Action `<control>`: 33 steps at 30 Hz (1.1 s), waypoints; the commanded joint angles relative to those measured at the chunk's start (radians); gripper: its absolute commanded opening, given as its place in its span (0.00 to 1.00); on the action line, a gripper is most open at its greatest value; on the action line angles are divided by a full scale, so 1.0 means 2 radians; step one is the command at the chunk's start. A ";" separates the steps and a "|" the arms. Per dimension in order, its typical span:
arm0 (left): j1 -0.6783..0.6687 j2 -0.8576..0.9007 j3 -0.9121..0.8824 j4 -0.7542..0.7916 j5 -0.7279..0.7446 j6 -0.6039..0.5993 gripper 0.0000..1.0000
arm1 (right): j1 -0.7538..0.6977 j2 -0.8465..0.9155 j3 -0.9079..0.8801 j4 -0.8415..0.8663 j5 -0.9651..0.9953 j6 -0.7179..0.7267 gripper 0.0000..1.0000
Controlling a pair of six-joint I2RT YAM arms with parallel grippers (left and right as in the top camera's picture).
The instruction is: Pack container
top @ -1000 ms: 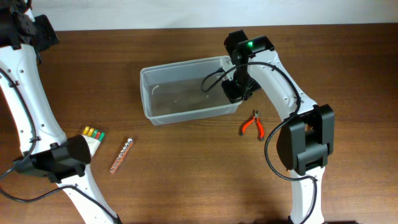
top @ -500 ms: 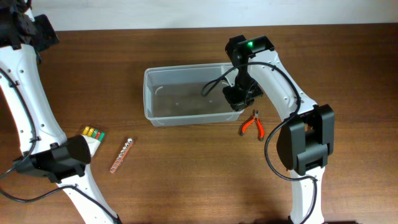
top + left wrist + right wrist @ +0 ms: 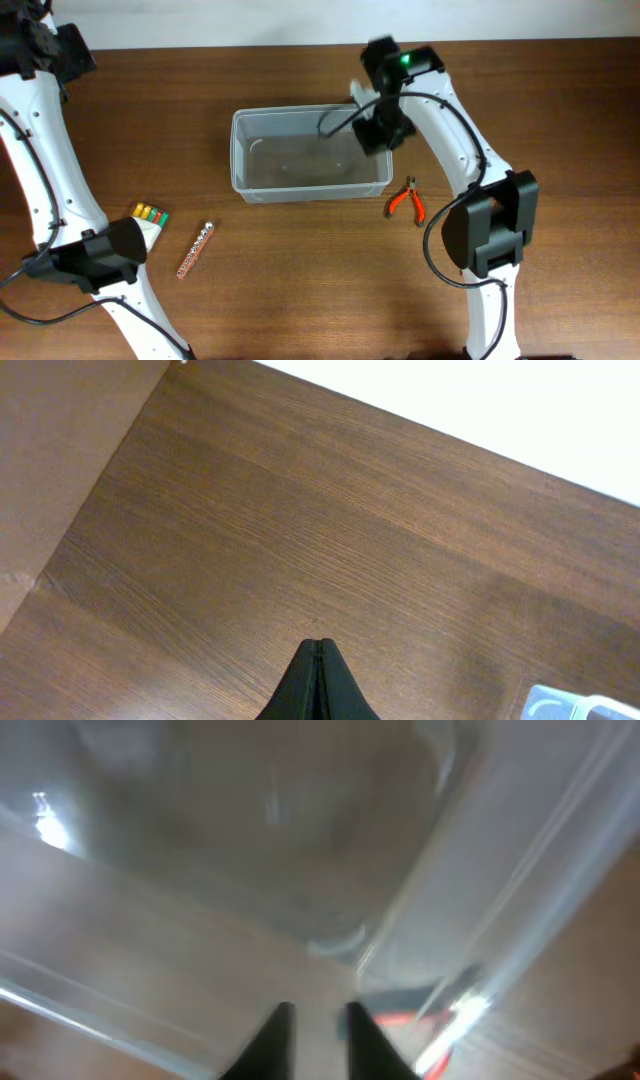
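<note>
At table (image 3: 300, 290) centre, container (image 3: 238, 160) is seen, pliers (image 3: 405, 200) at its 4 o'clock. Right gripper (image 3: 318, 1012) is held over its 2 o'clock corner, jaws narrowly parted. Left gripper (image 3: 318, 652) is closed.

Overhead view: bright, even light; the table (image 3: 300, 300) shows soft, faint shadows; the right arm (image 3: 385, 62) at top centre is motion-blurred. Left wrist view: sharp, with an overexposed white band upper right. Right wrist view: strongly blurred; glare streaks cross the container (image 3: 300, 840).
</note>
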 commanded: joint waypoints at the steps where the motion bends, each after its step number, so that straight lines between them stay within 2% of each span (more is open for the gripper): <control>1: -0.021 -0.007 0.010 -0.004 0.004 0.036 0.04 | 0.000 -0.012 0.114 -0.014 -0.003 -0.006 0.46; 2: -0.026 -0.007 0.010 -0.009 0.004 0.043 0.06 | -0.002 -0.013 0.151 -0.027 0.000 -0.008 0.56; 4: -0.034 -0.007 0.010 -0.025 0.004 0.047 0.10 | -0.010 -0.015 0.223 -0.062 0.016 -0.008 0.67; 6: -0.040 -0.009 0.010 -0.040 0.008 0.047 0.13 | -0.023 -0.017 0.290 -0.106 0.034 -0.008 0.93; 7: -0.042 -0.011 0.010 -0.046 0.011 0.047 0.15 | -0.033 -0.018 0.322 -0.131 0.044 -0.007 0.99; 10: -0.045 -0.022 0.010 -0.067 0.035 0.047 0.19 | -0.071 -0.051 0.348 -0.137 0.037 0.041 0.99; 17: -0.064 -0.077 0.010 -0.100 0.059 0.045 0.21 | -0.143 -0.168 0.318 -0.137 0.036 0.048 0.98; 20: -0.086 -0.104 0.005 -0.105 0.058 0.046 0.22 | -0.154 -0.226 0.259 -0.137 0.037 0.048 0.99; 25: -0.130 -0.150 -0.037 -0.105 0.035 0.046 0.22 | -0.155 -0.313 0.106 -0.137 0.045 0.048 0.99; 33: -0.199 -0.250 -0.239 -0.103 -0.001 0.045 0.22 | -0.155 -0.408 -0.130 -0.137 0.045 0.058 0.99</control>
